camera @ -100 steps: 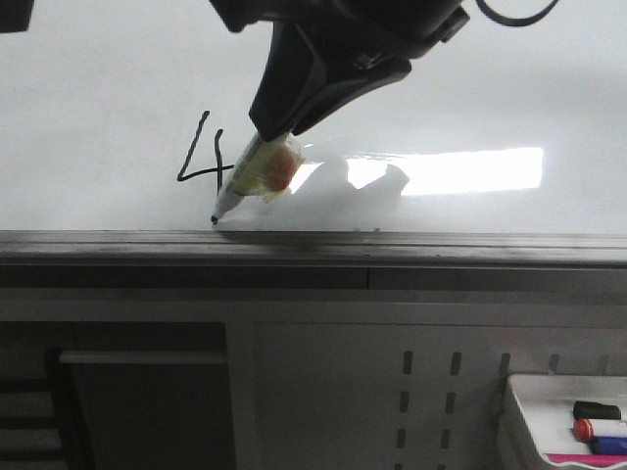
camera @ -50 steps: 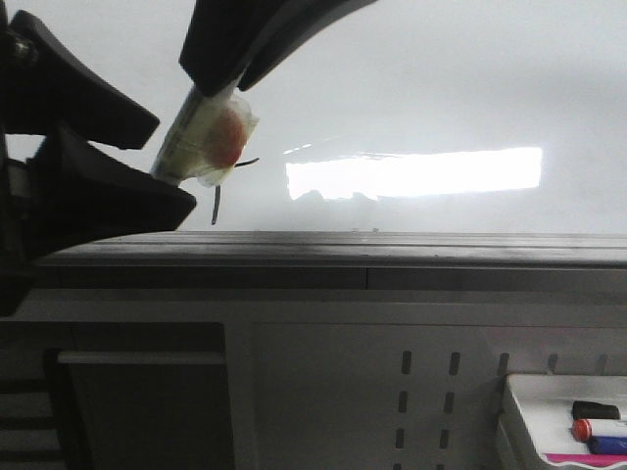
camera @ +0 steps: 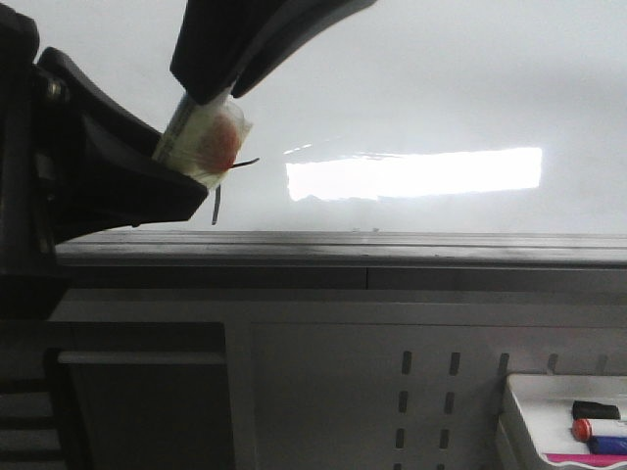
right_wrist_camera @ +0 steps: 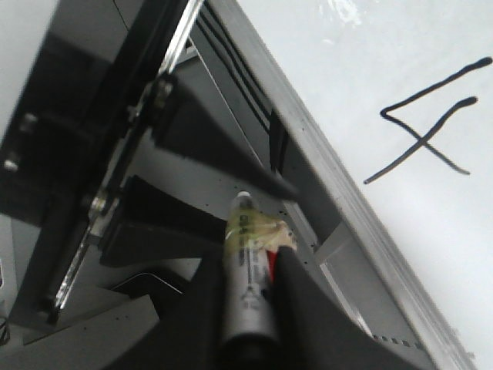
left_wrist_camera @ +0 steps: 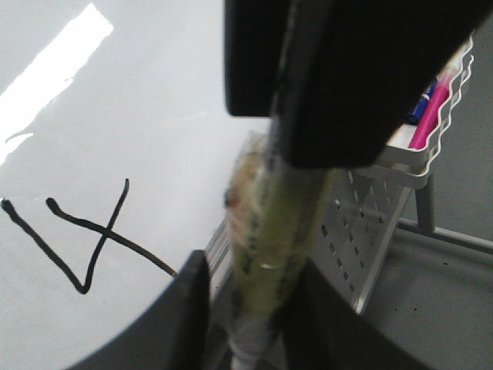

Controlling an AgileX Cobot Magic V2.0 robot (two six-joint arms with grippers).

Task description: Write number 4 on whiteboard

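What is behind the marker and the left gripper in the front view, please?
Mostly hidden there is the number 4 on the whiteboard; only two short stroke ends show. Both wrist views show it whole.

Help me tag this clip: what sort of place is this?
Probably a lab or classroom-style setup: a large whiteboard bearing a hand-drawn 4, a tray of coloured markers beside it, and a perforated metal stand below.

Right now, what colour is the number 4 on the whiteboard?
Black. The number 4 on the whiteboard shows best in the right wrist view.
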